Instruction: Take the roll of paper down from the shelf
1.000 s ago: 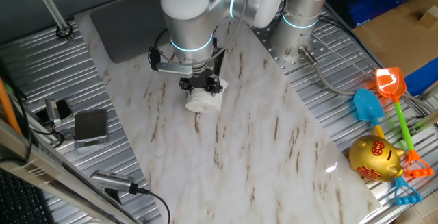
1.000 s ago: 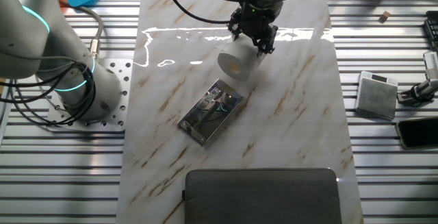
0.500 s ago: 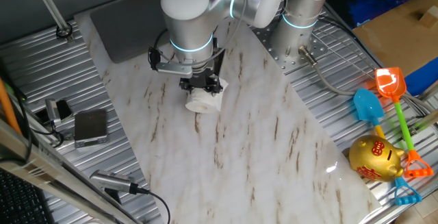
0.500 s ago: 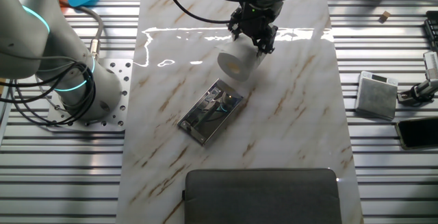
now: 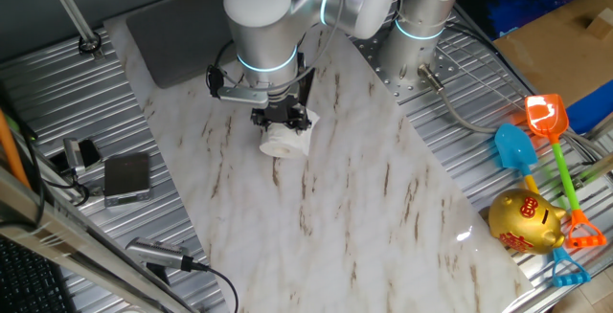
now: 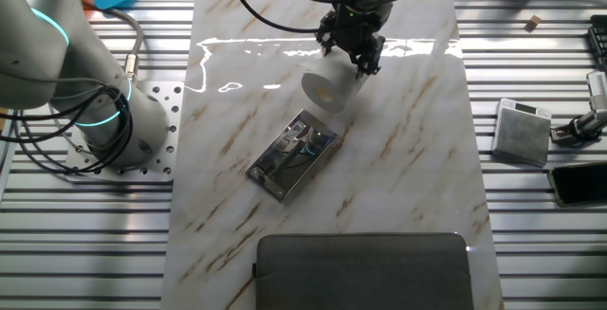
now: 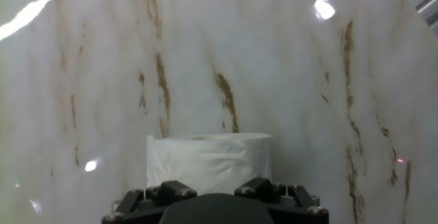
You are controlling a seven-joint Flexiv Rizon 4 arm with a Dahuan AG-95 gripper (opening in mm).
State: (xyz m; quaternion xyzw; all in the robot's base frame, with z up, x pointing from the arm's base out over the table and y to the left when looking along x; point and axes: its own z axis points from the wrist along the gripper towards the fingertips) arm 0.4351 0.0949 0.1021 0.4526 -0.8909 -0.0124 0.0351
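Observation:
The roll of paper (image 6: 325,89) is white, with its hollow core facing the other fixed camera. It is tilted, low over the marble table, apart from the shelf (image 6: 291,156), a small shiny silver bracket-like stand that lies nearer that camera. My gripper (image 6: 349,52) is shut on the roll from above. In the one fixed view the gripper (image 5: 283,122) sits on top of the roll (image 5: 284,142), and the shelf is hidden behind the arm. The hand view shows the roll (image 7: 209,159) right in front of the hand over bare marble; the fingertips are hidden.
A large grey mat (image 6: 365,270) lies at one end of the marble table (image 6: 398,177). A silver box (image 6: 521,130) and cables lie on the metal slats beside it. The arm's base (image 6: 104,111) stands at the other side. A gold piggy bank (image 5: 525,221) and toy shovels (image 5: 541,117) lie off the marble.

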